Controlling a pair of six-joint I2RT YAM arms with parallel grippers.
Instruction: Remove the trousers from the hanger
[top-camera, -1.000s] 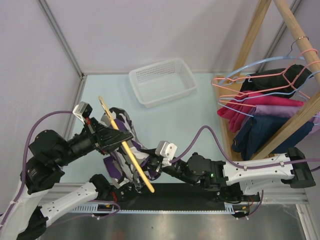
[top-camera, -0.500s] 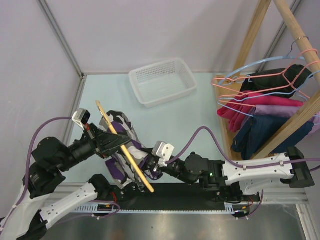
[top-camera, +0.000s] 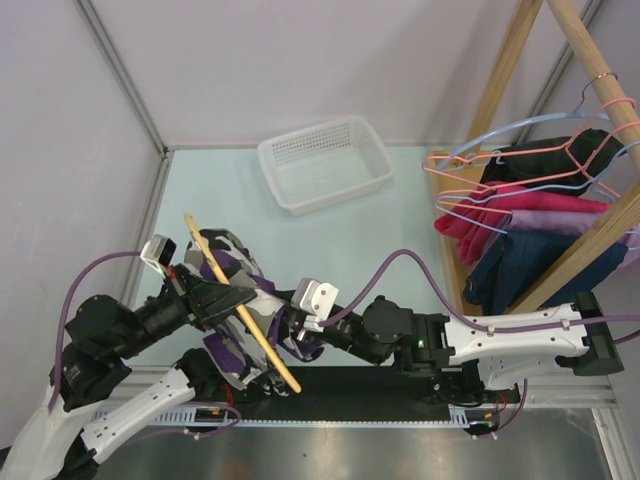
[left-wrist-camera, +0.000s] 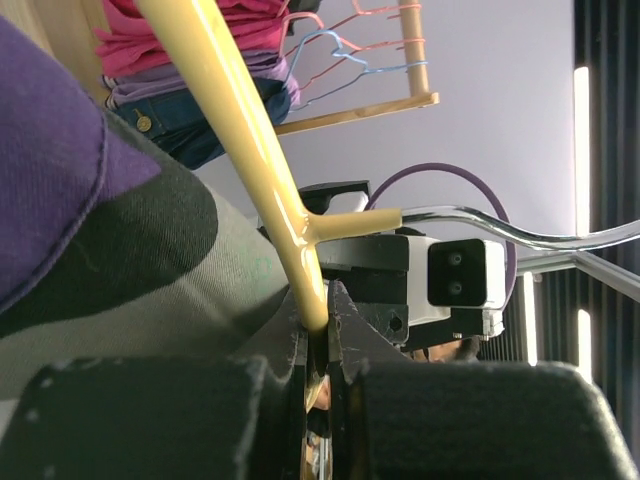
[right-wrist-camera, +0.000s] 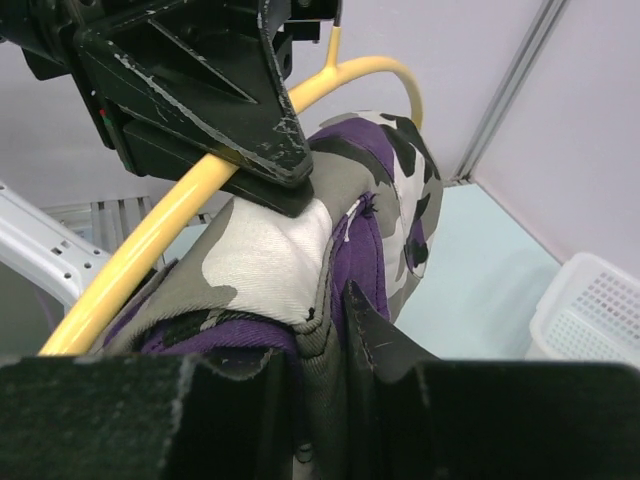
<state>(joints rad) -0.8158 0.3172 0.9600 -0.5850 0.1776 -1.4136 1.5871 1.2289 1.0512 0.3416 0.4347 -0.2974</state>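
Top external view: at the near left of the table (top-camera: 400, 230), the left hand (top-camera: 228, 298) is clamped on the hanger (top-camera: 268, 350) and holds it slanted. The right hand (top-camera: 288, 334) is closed on a fold of the trousers (top-camera: 232, 262), which drape over the hanger. The two hands work just beside each other.

The likely trouble is a snag. If the cloth catches on the hanger's arm, a pull could drag the hanger round in the left hand's thin grip or tear the fold free of the right. A careless pull could also knock the hands together.

Room is tight to the left, where the wall (top-camera: 120, 150) stands close, and at the near edge. Open table lies to the far right, toward the basket (top-camera: 325, 160) and short of the rack (top-camera: 520, 220).
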